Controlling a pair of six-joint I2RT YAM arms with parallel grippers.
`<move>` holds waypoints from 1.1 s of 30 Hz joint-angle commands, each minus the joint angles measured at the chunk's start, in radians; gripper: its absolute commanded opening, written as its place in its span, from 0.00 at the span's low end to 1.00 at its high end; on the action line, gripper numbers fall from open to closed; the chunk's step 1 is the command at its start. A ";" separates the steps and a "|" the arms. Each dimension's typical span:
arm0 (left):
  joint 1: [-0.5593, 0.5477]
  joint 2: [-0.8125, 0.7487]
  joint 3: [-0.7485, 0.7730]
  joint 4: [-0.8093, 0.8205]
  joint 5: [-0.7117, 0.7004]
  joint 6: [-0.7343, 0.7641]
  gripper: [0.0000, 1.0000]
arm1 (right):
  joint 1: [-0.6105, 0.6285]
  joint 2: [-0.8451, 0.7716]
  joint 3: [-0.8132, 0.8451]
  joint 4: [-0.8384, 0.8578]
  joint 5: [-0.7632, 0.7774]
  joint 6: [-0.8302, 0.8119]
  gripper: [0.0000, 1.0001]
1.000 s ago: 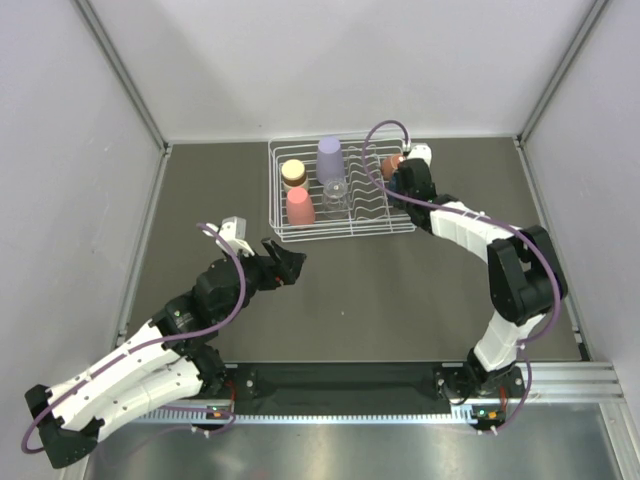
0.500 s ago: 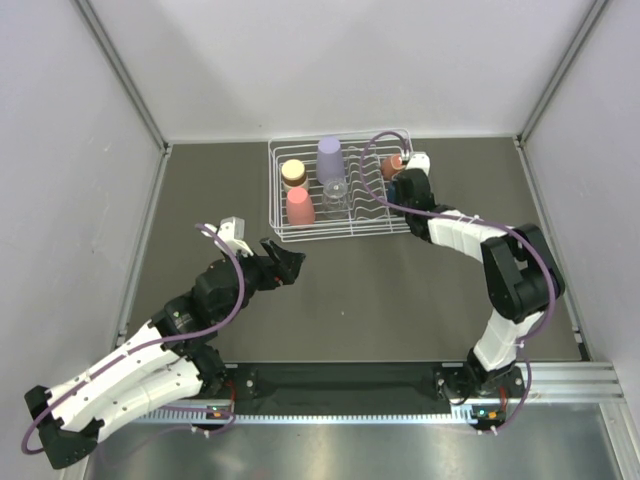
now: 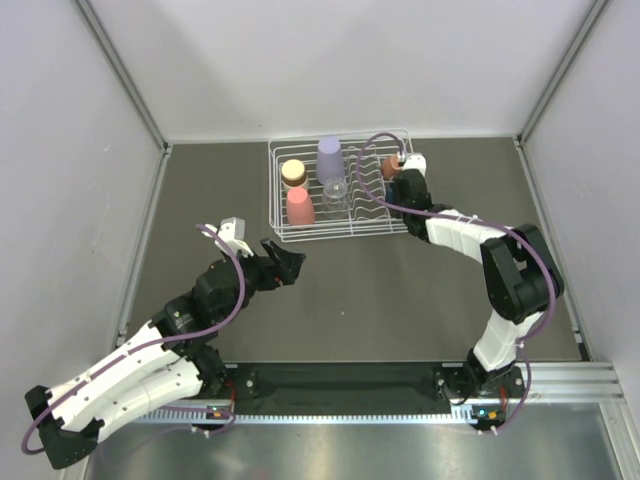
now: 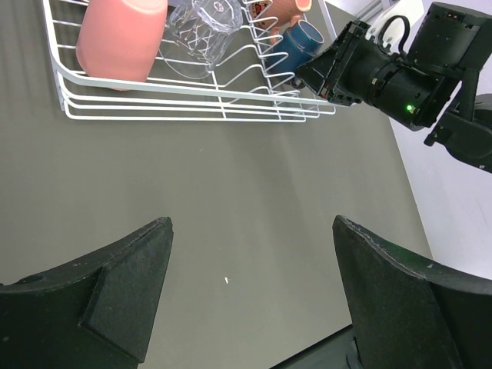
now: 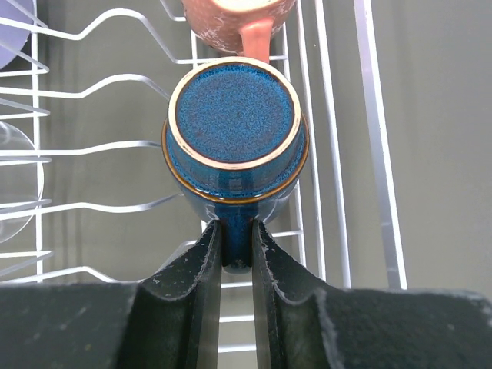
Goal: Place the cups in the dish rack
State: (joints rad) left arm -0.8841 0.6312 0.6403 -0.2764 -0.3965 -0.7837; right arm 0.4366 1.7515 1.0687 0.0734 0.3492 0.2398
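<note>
The right end effector (image 5: 237, 240) pinches the handle of the dark blue mug (image 5: 234, 127), upended in the dish rack (image 5: 370, 154) beside the salmon mug (image 5: 240, 17). I'd release gently, then back straight out. The left end effector (image 4: 250, 231) hangs spread, empty.

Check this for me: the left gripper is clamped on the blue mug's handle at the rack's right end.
Wrong arm: it is the right gripper clamped on the handle of the blue mug at the right end of the rack; the right wrist view shows it.
</note>
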 commanded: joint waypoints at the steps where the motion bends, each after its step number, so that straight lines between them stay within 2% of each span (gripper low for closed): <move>1: 0.007 -0.002 -0.001 0.046 0.004 0.003 0.90 | 0.024 -0.014 0.033 -0.069 0.017 0.018 0.14; 6: 0.007 -0.004 -0.002 0.042 0.004 0.003 0.90 | 0.024 0.008 0.048 -0.113 0.020 0.029 0.20; 9: 0.007 -0.004 -0.002 0.042 0.005 0.001 0.90 | 0.025 0.005 0.050 -0.129 0.030 0.038 0.27; 11: 0.007 -0.004 -0.005 0.043 0.005 0.001 0.90 | 0.025 0.003 0.048 -0.136 0.030 0.039 0.36; 20: 0.007 0.001 -0.007 0.048 0.008 0.001 0.90 | 0.027 -0.041 0.094 -0.196 0.034 0.059 0.47; 24: 0.008 0.002 -0.011 0.051 0.008 0.001 0.90 | 0.027 -0.090 0.148 -0.234 0.042 0.067 0.59; 33: 0.013 -0.004 -0.010 0.051 0.010 0.011 0.90 | 0.021 -0.037 0.313 -0.268 0.060 0.009 0.63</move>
State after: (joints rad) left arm -0.8776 0.6327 0.6281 -0.2726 -0.3851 -0.7834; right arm 0.4515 1.7191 1.2934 -0.1905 0.3954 0.2790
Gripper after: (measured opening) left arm 0.900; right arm 0.628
